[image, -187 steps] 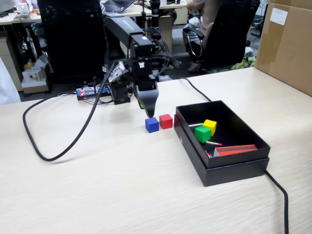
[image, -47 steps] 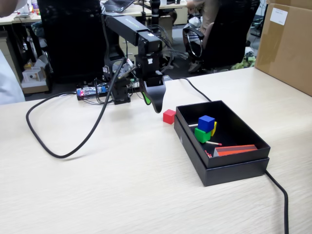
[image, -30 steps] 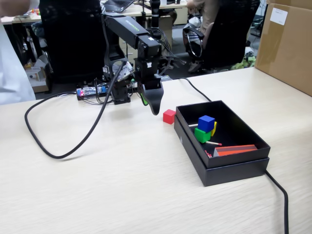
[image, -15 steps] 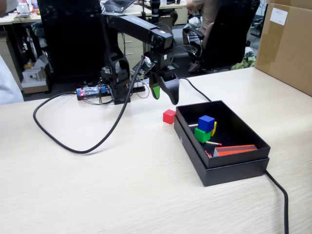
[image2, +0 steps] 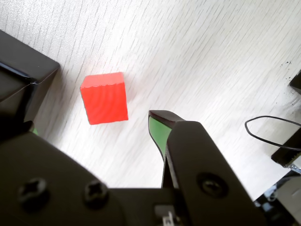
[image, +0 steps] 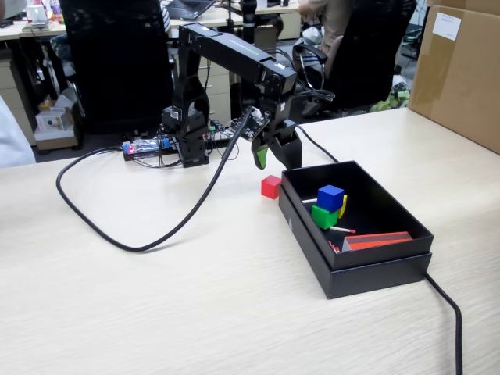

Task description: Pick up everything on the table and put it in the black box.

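One red cube [image2: 104, 98] lies on the table between the spread, empty jaws.

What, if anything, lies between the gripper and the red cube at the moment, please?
Nothing: in the wrist view only bare table separates the gripper from the red cube. The fixed view agrees.

Matte black plastic arm [image: 234, 55] all over, boxy links, thin wires looping at the wrist. Gripper [image: 275, 160] black too, with a bright green pad on one finger [image2: 159, 134]. Cross-head screws [image2: 29, 189] at 7 o'clock in the wrist view. Thick black cable [image: 117, 234] trailing off the base.
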{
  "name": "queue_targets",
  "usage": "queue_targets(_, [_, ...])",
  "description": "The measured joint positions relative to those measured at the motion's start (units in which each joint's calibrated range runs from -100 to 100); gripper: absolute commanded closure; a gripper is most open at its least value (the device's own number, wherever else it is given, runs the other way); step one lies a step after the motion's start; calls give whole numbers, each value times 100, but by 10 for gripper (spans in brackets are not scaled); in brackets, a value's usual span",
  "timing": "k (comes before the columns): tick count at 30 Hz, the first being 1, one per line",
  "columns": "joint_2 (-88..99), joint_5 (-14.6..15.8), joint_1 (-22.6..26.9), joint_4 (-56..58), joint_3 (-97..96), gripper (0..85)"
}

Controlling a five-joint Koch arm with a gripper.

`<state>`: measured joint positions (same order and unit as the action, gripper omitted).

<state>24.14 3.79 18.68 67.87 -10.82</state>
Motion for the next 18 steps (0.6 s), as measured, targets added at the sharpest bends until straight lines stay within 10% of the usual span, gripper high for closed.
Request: queue_targets(18, [401,15,-78,-62,-794,382])
